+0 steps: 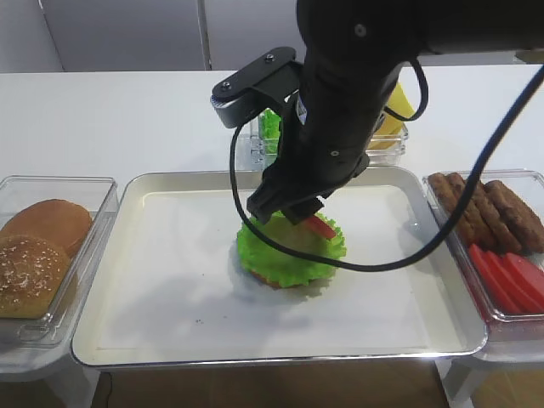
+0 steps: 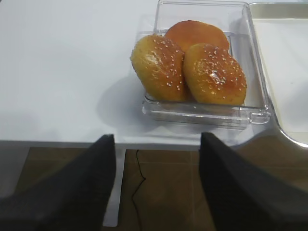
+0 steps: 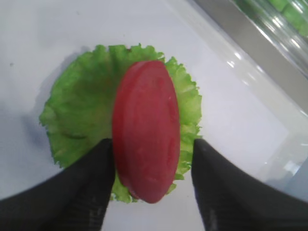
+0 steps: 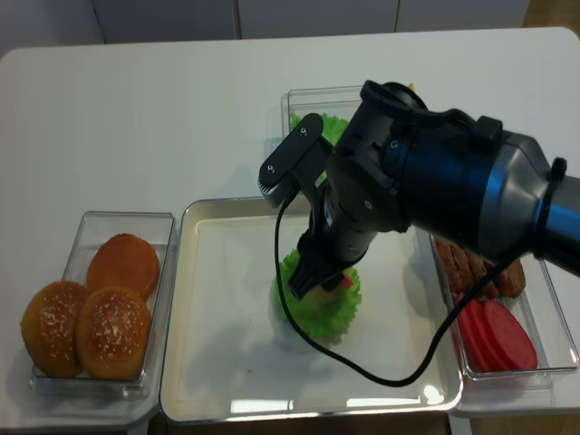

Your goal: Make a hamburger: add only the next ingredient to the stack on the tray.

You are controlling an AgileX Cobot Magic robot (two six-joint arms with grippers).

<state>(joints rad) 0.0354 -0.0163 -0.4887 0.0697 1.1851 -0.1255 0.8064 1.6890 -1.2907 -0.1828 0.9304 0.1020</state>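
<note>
Right hand (image 3: 149, 163), fingers apart, straddles flat round red tomato slice (image 3: 146, 127) resting on ruffled green lettuce stack (image 3: 77, 110), apparently releasing it there.

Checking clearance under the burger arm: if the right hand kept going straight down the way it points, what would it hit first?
Probably the tomato slice between its fingers, lying over the lettuce leaf of the stack; how far it sits above them is unclear.
</note>
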